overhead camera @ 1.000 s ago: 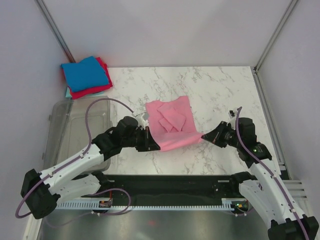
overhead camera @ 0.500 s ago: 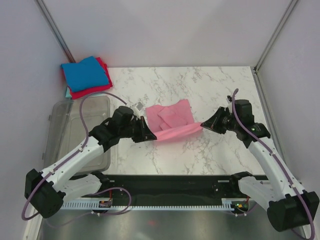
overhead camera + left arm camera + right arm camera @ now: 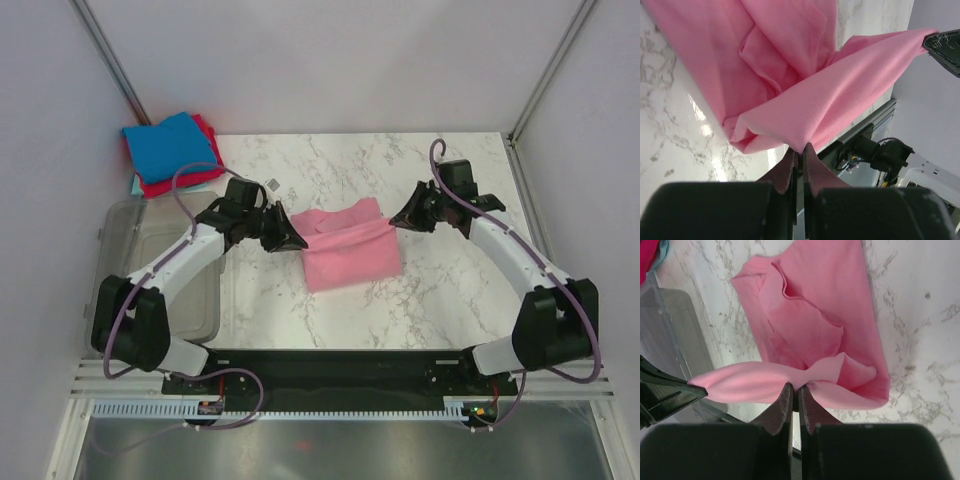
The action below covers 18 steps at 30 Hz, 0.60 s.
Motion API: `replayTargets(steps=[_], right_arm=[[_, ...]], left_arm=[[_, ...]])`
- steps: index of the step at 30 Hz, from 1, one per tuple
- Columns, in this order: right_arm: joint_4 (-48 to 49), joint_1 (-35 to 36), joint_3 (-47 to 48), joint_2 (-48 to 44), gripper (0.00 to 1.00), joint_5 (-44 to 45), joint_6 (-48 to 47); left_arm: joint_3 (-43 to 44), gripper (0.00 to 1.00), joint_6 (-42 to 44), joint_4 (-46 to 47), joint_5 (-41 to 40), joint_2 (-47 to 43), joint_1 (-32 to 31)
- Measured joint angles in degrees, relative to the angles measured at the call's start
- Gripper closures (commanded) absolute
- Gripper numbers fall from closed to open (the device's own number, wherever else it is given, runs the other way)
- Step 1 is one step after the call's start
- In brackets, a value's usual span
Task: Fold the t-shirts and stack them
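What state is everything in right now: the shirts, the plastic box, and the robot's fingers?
pink t-shirt: partly folded, one edge lifted and stretched between both arms.
blue t-shirt: folded, on top of the corner stack.
red t-shirt: folded, under the blue one.
clear tub: open, no lid on it.
left fingers: shut on the pink t-shirt.
right fingers: shut on the pink t-shirt.

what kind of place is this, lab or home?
Probably a lab robot cell: plain white enclosure walls, metal corner posts, and a marble-look table where the left arm and right arm fold a pink t-shirt.
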Motion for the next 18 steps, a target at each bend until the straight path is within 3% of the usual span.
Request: replayTargets(steps=[6,8,9,10,12,14,15,16,18], right_arm=[[1.44,-0.02,12.63,14.78,1.0,0.7,-1.99],[1.49,-0.15,18.6,21.33,0.92,0.68,-2.89],[1.44,-0.24,22.05,24.94,0.7,0.48,-3.5],[1.2,-0.37,25.73,28.85,0.58,-0.02,-4.13],[1.22,-0.63,32.57,35.69,0.4,-0.57,-5.03],[0.46,-1.01,38.91,42.1,0.37,-1.25,-6.93],[0.26,-1.2,41.13,44.37,0.34,-1.4,-7.98],[0.09,-1.44,42.16,45.81,0.34,-1.49,-8.92],[-1.36,-1.97,41.86,46.25,0.32,-1.4,-10.78]], left_arm=[[10.21,0.98,2.29,0.5,1.09,12.55,2.86],[14.53,0.93,3.17,0.02,1.86,18.12,4.13],[16.9,0.85,3.65,0.17,1.97,21.16,4.74],[19.34,0.63,4.24,-0.04,2.01,24.44,5.46],[23.52,0.58,5.29,-0.72,1.95,30.05,6.78],[27.74,0.45,6.16,-1.4,1.86,35.67,8.28],[29.27,0.3,6.47,-2.08,1.62,37.66,8.96],[30.18,0.01,7.1,-2.71,1.22,38.86,9.49],[30.42,0.0,7.67,-4.15,-0.17,39.15,10.34]])
